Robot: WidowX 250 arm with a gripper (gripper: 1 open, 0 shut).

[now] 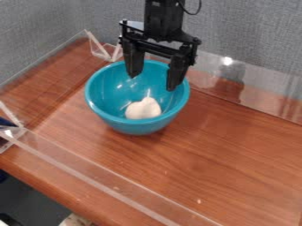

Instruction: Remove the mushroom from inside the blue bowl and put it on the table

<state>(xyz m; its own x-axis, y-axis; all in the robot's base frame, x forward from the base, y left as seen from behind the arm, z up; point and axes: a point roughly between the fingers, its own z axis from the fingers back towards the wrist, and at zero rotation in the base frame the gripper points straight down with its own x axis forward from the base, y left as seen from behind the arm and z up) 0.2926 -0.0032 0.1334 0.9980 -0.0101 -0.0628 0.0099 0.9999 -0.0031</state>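
Note:
A glossy teal-blue bowl sits on the reddish-brown wooden table, left of centre. Inside it, toward the right of the bottom, lies the small cream-white mushroom. My black gripper hangs over the bowl's far rim, pointing down. Its two fingers stand wide apart with nothing between them, the left one dipping into the bowl's back and the right one near the right rim. The fingertips are above the mushroom and do not touch it.
Clear acrylic panels edge the table at the back and along the front left. A grey wall stands behind. Bare wood lies in front of and to the right of the bowl.

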